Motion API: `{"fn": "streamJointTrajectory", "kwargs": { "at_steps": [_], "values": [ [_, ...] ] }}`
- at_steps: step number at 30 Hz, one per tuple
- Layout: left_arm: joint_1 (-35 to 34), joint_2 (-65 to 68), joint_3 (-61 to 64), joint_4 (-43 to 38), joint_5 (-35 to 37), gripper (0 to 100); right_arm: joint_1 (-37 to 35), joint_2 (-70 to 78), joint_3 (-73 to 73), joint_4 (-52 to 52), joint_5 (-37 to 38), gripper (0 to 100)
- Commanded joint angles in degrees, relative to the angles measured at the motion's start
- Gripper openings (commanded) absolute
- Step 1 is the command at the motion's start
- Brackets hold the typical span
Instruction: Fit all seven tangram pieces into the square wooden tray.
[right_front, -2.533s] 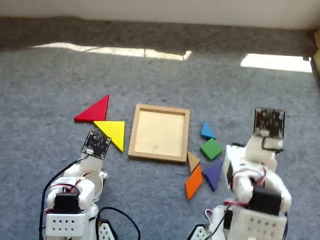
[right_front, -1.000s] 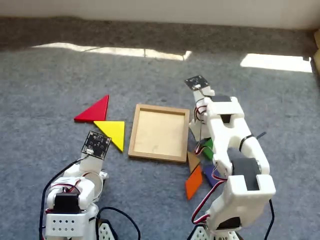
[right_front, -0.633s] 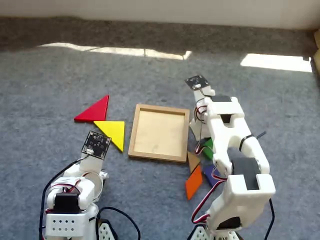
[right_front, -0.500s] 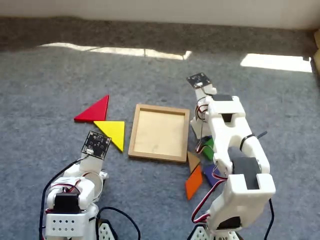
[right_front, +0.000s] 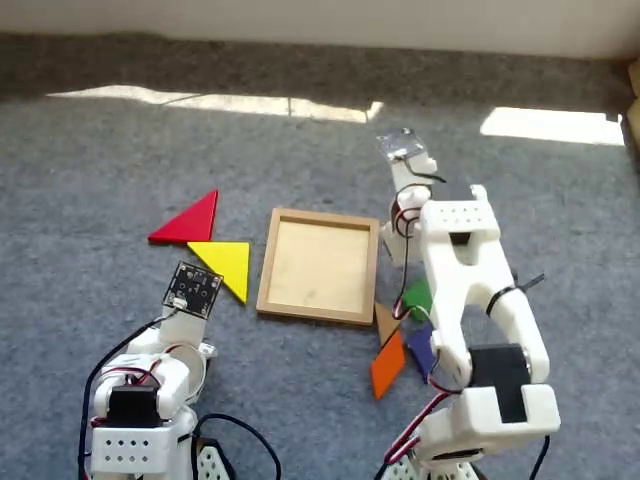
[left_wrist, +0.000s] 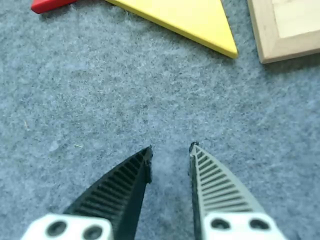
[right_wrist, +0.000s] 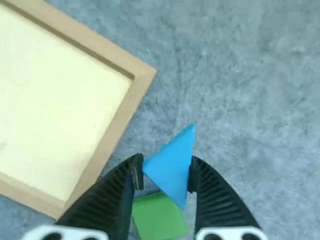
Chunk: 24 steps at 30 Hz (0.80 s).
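Note:
The square wooden tray lies on the grey carpet with nothing in it. My right gripper is shut on the small blue triangle, just off the tray's right corner, with the green square beneath. The right arm stretches over that spot. Beside it lie the green square, brown triangle, orange parallelogram and purple triangle. Left of the tray sit the red triangle and yellow triangle. My left gripper stands open over bare carpet near the yellow triangle.
The left arm sits folded at the near left. Open carpet spreads beyond the tray and to both sides. A pale wall runs along the far edge, with sunlit patches on the carpet.
The right arm swung from its folded pose out over the blue triangle beside the tray. In the last half second it rose and stretched a little farther. The left arm kept still.

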Motion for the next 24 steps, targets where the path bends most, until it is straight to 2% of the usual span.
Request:
{"fn": "streamJointTrajectory", "kwargs": {
  "at_steps": [1,3,8,16,19,24],
  "values": [
    [0.7,-2.9,1.1,0.3,0.1,13,-5.1,-7.7,-2.6,2.4,0.4,8.0],
    [0.7,-2.9,1.1,0.3,0.1,13,-8.4,-8.4,-2.6,2.9,-1.4,8.0],
    [0.7,-2.9,1.1,0.3,0.1,13,-15.0,-8.2,-2.5,1.1,-11.3,8.1],
    [0.7,-2.9,1.1,0.3,0.1,13,-18.2,-6.9,-2.6,0.9,-26.7,8.1],
    [0.7,-2.9,1.1,0.3,0.1,13,-18.1,-2.9,-3.2,-1.3,-29.5,8.1],
    [0.7,-2.9,1.1,0.3,0.1,13,-17.6,4.9,-7.5,-2.7,-28.7,8.4]
  ]
}}
